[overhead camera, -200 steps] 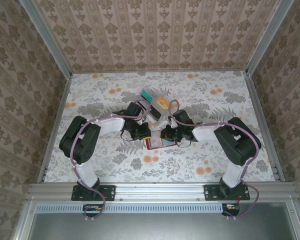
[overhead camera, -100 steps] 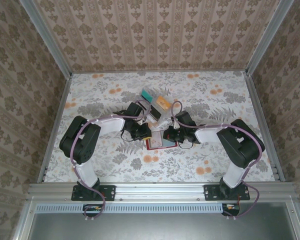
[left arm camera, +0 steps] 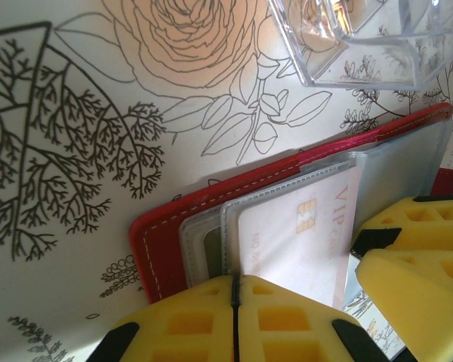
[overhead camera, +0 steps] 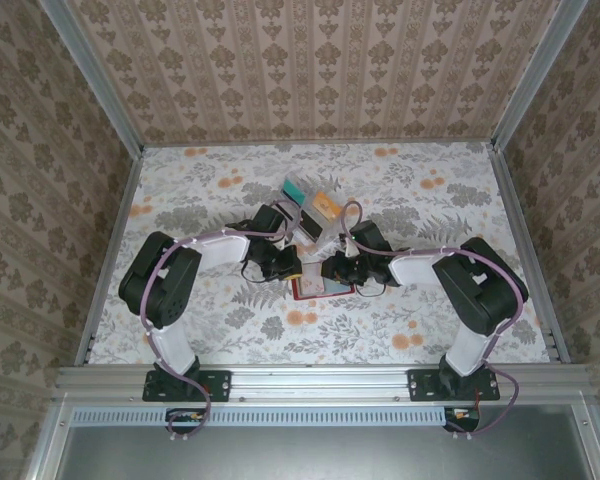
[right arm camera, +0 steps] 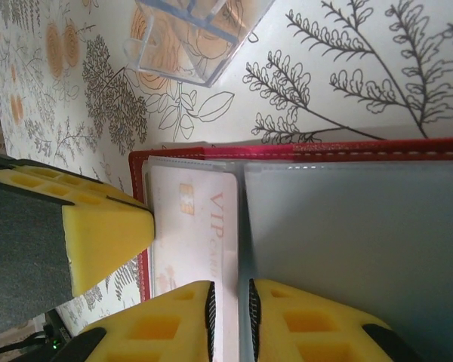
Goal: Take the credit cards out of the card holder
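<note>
**Step in hand:** judged to be the first extraction, with the grip being taken. The next move calls for a sure pinch on the card's edge and a straight pull along its sleeve while the holder is kept pinned.

1. Table [overhead camera: 200,200], floral cover. It bears everything below.
2. Clear rack [overhead camera: 310,212], beyond both grippers. It holds teal and orange cards [overhead camera: 296,189] and is not part of the task.
3. Card holder [left arm camera: 160,245], red, lying open and flat under both grippers' tips. Its grey-blue lining [right arm camera: 355,249] spreads beside the right gripper.
4. Left gripper [left arm camera: 234,290], fingers pressed together, tips at the holder's edge. Judged to be pinning it.
5. Right gripper [right arm camera: 230,298], fingers a slit apart, astride the card's long edge. Whether they bite cannot be told.
6. Credit card [right arm camera: 192,226], pale, with a chip and "VIP" lettering. It sits in a clear sleeve [left arm camera: 204,245], between the two grippers.
</note>
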Robot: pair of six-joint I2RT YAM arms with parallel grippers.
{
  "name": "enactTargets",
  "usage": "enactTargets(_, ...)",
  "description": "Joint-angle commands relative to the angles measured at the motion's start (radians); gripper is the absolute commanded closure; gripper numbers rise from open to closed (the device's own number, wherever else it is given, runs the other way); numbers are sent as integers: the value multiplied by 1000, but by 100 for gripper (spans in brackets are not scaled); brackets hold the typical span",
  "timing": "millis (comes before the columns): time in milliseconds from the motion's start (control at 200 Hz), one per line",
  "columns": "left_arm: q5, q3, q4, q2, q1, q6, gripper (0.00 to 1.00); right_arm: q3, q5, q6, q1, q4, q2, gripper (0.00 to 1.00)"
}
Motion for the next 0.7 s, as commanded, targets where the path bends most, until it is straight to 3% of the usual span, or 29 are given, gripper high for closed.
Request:
enactTargets(0, -49, -37, -66, 31, 7, 8, 92, 24, -16, -1, 6, -14, 32, 77)
enactTargets(200, -48, -43, -60, 33, 5, 5, 92, 33, -53, 3, 12, 16, 60, 78)
enactTargets(355, -46, -42, -57, 31, 5, 2, 92, 37, -53, 1, 14, 21, 58, 87)
enactTargets(550, -55, -31, -67, 17, 6, 5, 91, -2, 26, -2, 5, 8, 13, 100)
enactTargets(690, -55, -29, -67, 24, 7, 5, 91, -33, 73, -6, -16, 2, -22, 100)
